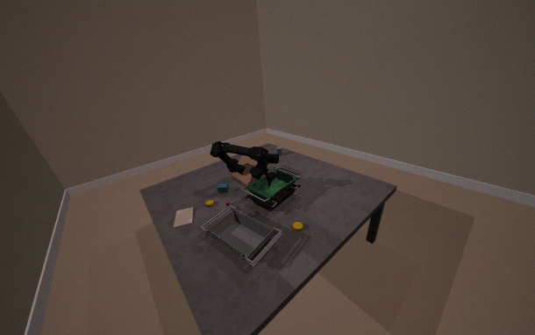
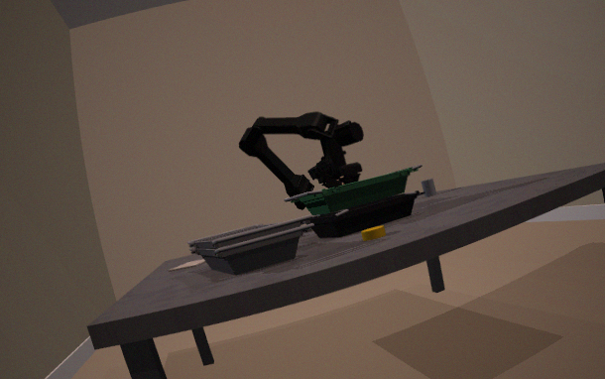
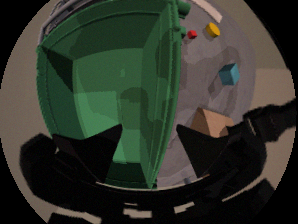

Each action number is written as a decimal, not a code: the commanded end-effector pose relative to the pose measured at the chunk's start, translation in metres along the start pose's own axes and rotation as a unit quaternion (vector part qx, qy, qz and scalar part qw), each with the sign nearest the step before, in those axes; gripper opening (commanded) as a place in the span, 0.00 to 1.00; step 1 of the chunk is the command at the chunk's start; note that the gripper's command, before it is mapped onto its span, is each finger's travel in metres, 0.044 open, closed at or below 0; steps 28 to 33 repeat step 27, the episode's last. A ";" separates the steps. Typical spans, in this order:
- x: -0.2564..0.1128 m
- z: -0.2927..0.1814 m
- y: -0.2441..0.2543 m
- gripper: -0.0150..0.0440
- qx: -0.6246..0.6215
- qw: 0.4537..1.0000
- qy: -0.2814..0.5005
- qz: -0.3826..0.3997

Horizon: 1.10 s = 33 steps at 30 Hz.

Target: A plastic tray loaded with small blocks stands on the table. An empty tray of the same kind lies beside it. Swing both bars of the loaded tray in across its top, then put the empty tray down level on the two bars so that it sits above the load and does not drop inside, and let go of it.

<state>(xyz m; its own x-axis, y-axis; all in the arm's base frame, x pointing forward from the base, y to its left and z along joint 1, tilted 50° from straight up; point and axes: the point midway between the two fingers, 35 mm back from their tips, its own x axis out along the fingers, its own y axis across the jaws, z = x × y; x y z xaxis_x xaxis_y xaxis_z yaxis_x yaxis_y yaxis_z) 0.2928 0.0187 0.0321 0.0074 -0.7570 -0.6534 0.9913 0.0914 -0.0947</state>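
Note:
The green empty tray (image 1: 263,189) (image 2: 369,193) (image 3: 100,75) sits above the black loaded tray (image 2: 367,218) and looks about level with it. Its own wire bars stick out at its ends. No red blocks show in the black tray under it. A pale bar (image 2: 341,213) of the black tray shows under the green tray's near end; the far bar is hidden. My gripper (image 1: 269,181) (image 3: 150,127) is open, one finger inside the green tray and one outside its long side wall, holding nothing.
A grey tray (image 2: 263,259) with wire bars stands in front. Around are yellow discs (image 1: 297,226) (image 1: 210,203), a small red block (image 1: 227,203) (image 3: 192,34), a teal block (image 1: 223,188) (image 3: 229,74), a tan block (image 3: 214,122), a pale flat piece (image 1: 183,217) and a grey cylinder (image 2: 428,188).

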 end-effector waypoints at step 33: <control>-0.110 0.000 -0.001 1.00 -0.008 1.000 0.015 0.026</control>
